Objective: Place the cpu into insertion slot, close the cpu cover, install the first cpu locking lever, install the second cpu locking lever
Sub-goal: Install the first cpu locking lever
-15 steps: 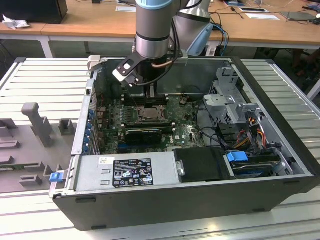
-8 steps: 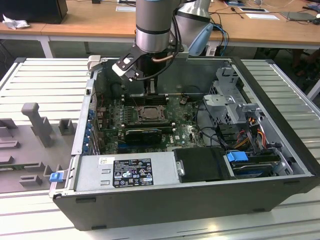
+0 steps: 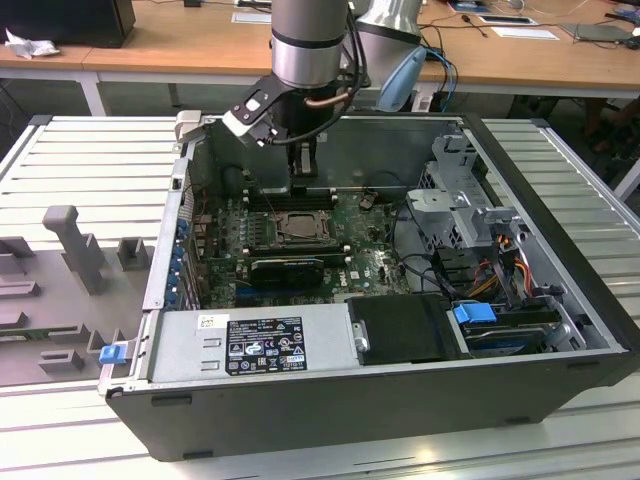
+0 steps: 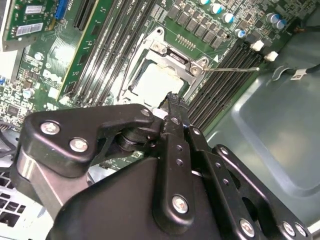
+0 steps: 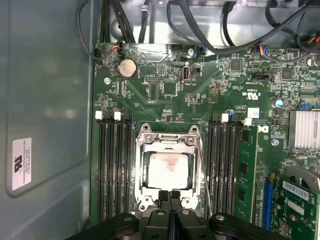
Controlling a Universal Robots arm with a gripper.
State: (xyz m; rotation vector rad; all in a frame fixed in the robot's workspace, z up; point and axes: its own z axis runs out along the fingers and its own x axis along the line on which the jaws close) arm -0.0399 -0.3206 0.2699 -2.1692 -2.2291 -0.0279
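The cpu [image 5: 169, 170] lies flat in the insertion slot [image 3: 298, 226] on the green motherboard, its pale face showing a faint reddish smear. The silver cpu cover [image 5: 167, 140] is folded down around it, with the chip visible through the cut-out; the cover [image 4: 161, 49] appears in both wrist views. A thin wire locking lever [image 4: 235, 69] sticks out sideways over the memory slots, unlatched. My gripper [image 5: 170, 196] hovers at one edge of the socket with its black fingers pressed together and nothing between them. In the exterior view the gripper [image 3: 305, 180] hangs just above the socket's far side.
Long black memory slots [image 5: 114, 170] flank the socket on both sides. A green expansion card [image 5: 295, 205] stands nearby. Cables [image 5: 210, 30] run along the case wall. The case holds a power supply [image 3: 262, 345] in front and a drive cage [image 3: 470, 215] on the exterior view's right.
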